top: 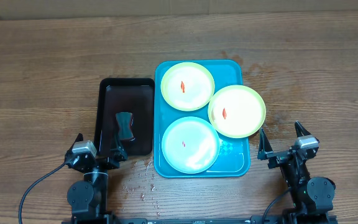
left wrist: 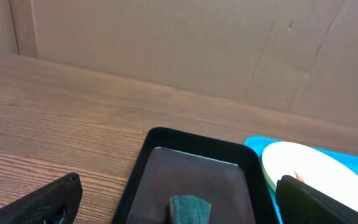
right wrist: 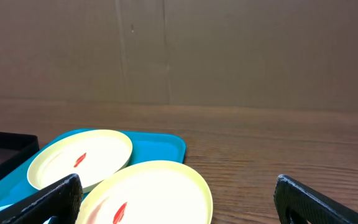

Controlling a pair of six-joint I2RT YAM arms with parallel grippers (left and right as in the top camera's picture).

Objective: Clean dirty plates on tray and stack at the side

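The turquoise tray (top: pixel 166 167) lies mid-table and holds three plates, each with a red smear. A yellow-green plate (top: pixel 188 86) is at the tray's back. A second yellow-green plate (top: pixel 237 111) overhangs the tray's right rim. A mint-white plate (top: pixel 190 144) is at the front. My left gripper (top: pixel 100 147) is open and empty over the near end of the black tray (top: pixel 127 93). My right gripper (top: pixel 283 139) is open and empty, right of the turquoise tray. In the right wrist view the overhanging plate (right wrist: pixel 157 193) lies between the fingers (right wrist: pixel 176 202), with the back plate (right wrist: pixel 79 158) behind it.
The black tray holds a dark sponge (top: pixel 124 125), which in the left wrist view (left wrist: pixel 189 208) lies between my open fingers (left wrist: pixel 179 205). Water drops spot the wood by the turquoise tray's front left corner (top: pixel 143 180). A cardboard wall stands behind the table.
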